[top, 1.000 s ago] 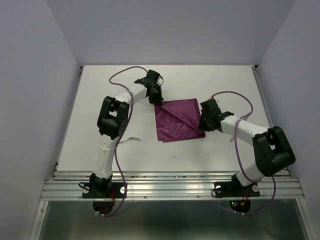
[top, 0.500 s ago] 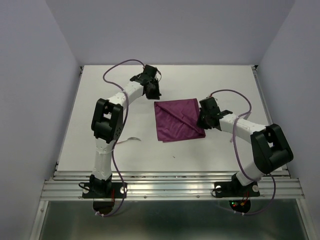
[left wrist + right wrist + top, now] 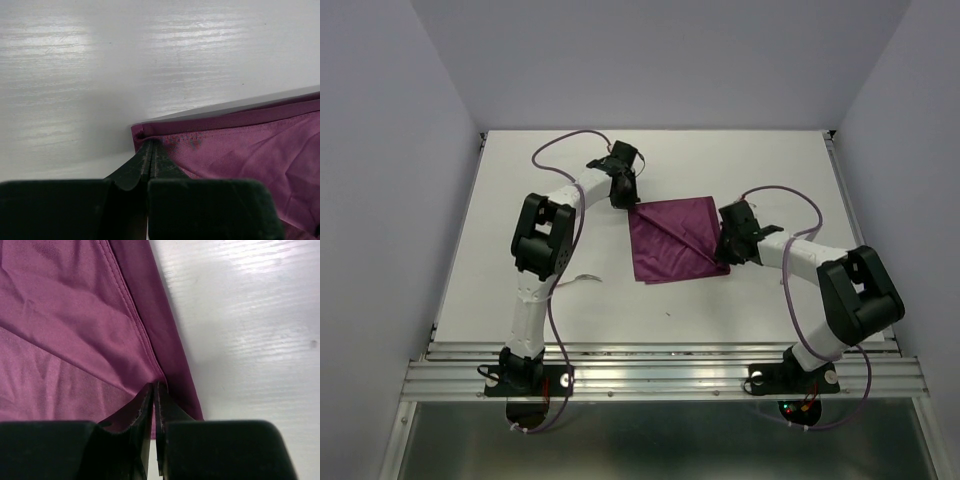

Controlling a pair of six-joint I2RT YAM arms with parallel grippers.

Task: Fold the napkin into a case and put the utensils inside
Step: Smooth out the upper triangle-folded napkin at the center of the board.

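Observation:
The burgundy napkin [image 3: 672,242] lies folded on the white table [image 3: 520,200], with a diagonal crease across it. My left gripper [image 3: 631,203] is shut on its far left corner; in the left wrist view the fingertips [image 3: 145,150] meet on the hemmed corner of the napkin [image 3: 240,145]. My right gripper [image 3: 724,259] is shut on the near right edge, and purple cloth shows between its fingers [image 3: 145,400] on the napkin [image 3: 75,315]. A pale utensil [image 3: 588,278] pokes out beside the left arm's lower link, mostly hidden. No case is formed.
Grey walls close in the table on three sides. The metal rail [image 3: 660,375] with both arm bases runs along the near edge. Purple cables loop over each arm.
The left arm's elbow swung out to the left and came back, its gripper staying near the napkin's far left corner. The right gripper moved slightly down. The napkin barely shifted.

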